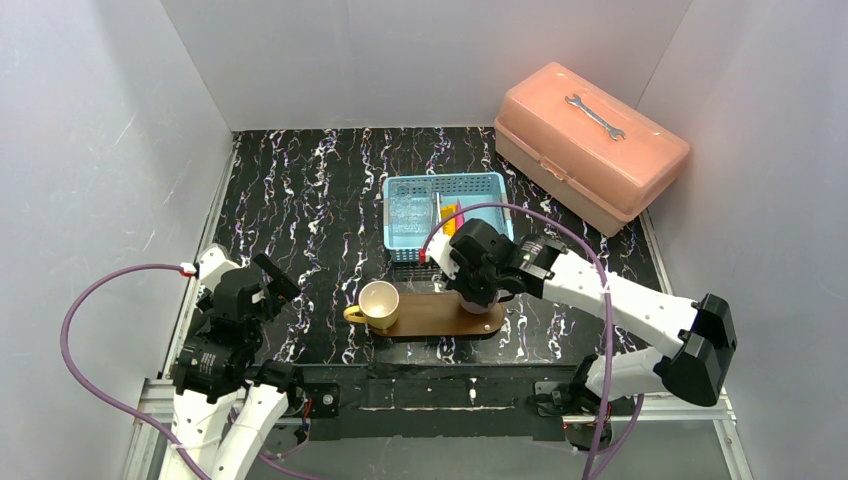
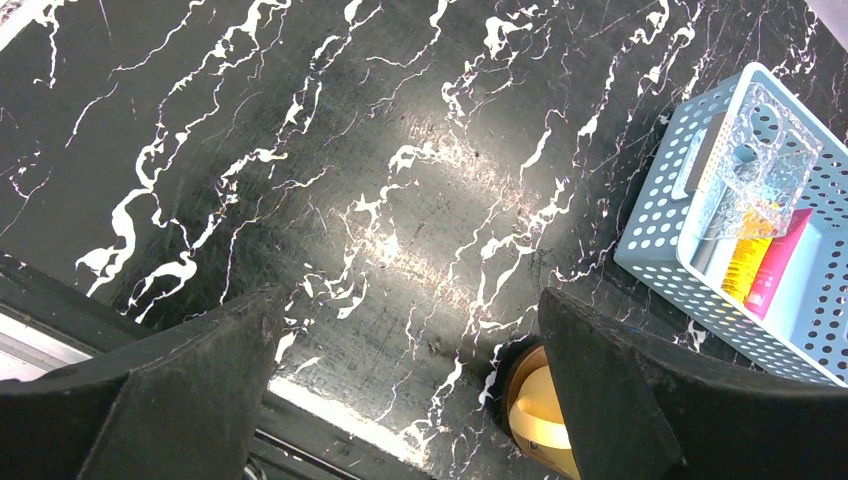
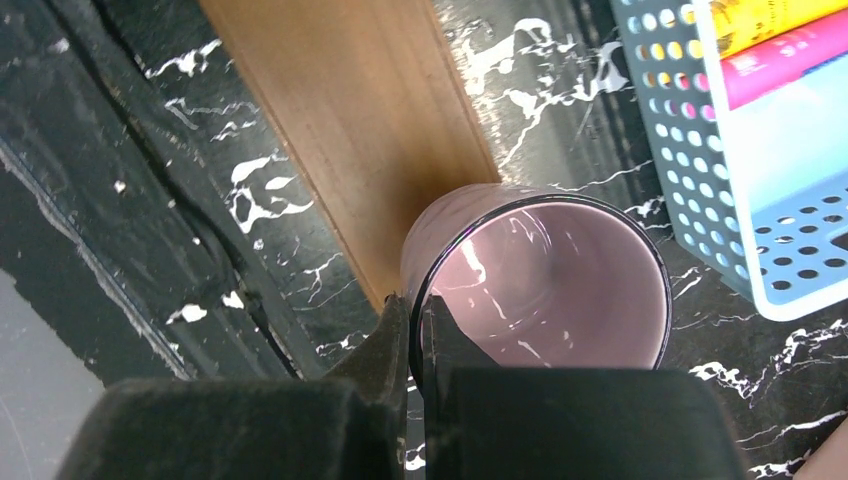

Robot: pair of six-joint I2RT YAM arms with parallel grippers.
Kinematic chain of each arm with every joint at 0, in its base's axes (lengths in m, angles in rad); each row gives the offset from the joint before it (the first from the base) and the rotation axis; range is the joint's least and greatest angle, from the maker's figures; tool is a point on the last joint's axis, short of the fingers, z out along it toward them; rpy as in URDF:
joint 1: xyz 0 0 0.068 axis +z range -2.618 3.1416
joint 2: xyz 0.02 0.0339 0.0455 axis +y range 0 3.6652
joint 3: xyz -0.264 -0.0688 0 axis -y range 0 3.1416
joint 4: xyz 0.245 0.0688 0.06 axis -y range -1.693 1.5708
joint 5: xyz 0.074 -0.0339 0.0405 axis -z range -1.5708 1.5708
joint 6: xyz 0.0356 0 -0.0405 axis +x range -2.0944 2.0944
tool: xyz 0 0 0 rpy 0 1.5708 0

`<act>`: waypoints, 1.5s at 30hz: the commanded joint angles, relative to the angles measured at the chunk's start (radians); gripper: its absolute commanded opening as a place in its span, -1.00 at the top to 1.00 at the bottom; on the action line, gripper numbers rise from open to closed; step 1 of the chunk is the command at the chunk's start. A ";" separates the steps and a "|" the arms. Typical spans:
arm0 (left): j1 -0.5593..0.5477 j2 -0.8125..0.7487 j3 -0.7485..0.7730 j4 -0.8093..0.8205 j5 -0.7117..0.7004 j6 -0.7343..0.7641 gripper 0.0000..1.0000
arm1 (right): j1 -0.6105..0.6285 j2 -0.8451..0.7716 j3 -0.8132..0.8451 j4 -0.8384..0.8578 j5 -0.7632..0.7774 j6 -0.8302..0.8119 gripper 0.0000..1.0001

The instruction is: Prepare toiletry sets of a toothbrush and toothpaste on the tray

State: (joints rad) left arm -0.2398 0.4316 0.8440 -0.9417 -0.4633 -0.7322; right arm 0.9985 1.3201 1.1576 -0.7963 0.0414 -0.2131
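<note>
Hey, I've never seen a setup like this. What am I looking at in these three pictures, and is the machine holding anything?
These are two robot arms at a black marbled table. One picture looks down from above; the other two come from cameras on the wrists. The left pincer is open and empty. The right pincer is shut on the rim of a pink cup, at the end of a long brown wooden tray carrying a yellow mug. Behind, a light-blue plastic basket holds yellow and pink toothpaste tubes.

Brown tray (image 1: 436,315) lies flat; yellow and pink toothpaste tubes (image 2: 746,262) sit in basket (image 2: 655,212).
</note>
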 commanded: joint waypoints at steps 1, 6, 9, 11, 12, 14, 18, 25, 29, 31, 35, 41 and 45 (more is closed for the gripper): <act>-0.002 0.017 -0.012 0.002 -0.008 0.012 -0.97 | 0.022 -0.061 -0.022 0.030 -0.024 -0.059 0.97; -0.002 0.019 -0.012 0.003 -0.008 0.014 -0.97 | 0.029 -0.083 -0.075 0.032 -0.014 -0.079 0.97; -0.003 0.017 -0.013 0.003 -0.008 0.013 -0.97 | 0.029 -0.094 -0.095 0.042 -0.004 -0.083 0.97; -0.002 0.018 -0.013 0.002 -0.007 0.013 -0.97 | 0.029 -0.105 -0.108 0.056 -0.006 -0.083 0.97; -0.003 0.019 -0.012 0.002 -0.008 0.013 -0.97 | 0.029 -0.110 -0.114 0.063 -0.010 -0.083 0.97; -0.003 0.019 -0.013 0.003 -0.008 0.012 -0.97 | 0.029 -0.115 -0.126 0.074 -0.014 -0.083 0.97; -0.003 0.021 -0.013 0.001 -0.009 0.013 -0.97 | 0.029 -0.120 -0.148 0.087 -0.018 -0.081 0.97; -0.002 0.023 -0.013 0.002 -0.009 0.012 -0.97 | 0.029 -0.137 -0.192 0.122 -0.035 -0.077 0.97; -0.002 0.025 -0.013 0.002 -0.009 0.013 -0.97 | 0.029 -0.136 -0.205 0.126 -0.035 -0.075 0.97; -0.001 0.027 -0.012 0.002 -0.009 0.013 -0.97 | 0.029 -0.136 -0.209 0.126 -0.062 -0.074 0.97; -0.002 0.026 -0.013 0.003 -0.009 0.012 -0.97 | 0.029 -0.140 -0.213 0.118 -0.072 -0.071 0.85; -0.002 0.026 -0.013 0.002 -0.009 0.013 -0.97 | 0.029 -0.153 -0.199 0.108 -0.062 -0.070 0.58; -0.002 0.026 -0.013 0.002 -0.009 0.013 -0.97 | 0.029 -0.157 -0.181 0.089 -0.055 -0.071 0.46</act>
State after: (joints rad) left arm -0.2398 0.4465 0.8406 -0.9413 -0.4595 -0.7280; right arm 1.0225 1.1957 0.9489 -0.7227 -0.0109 -0.2729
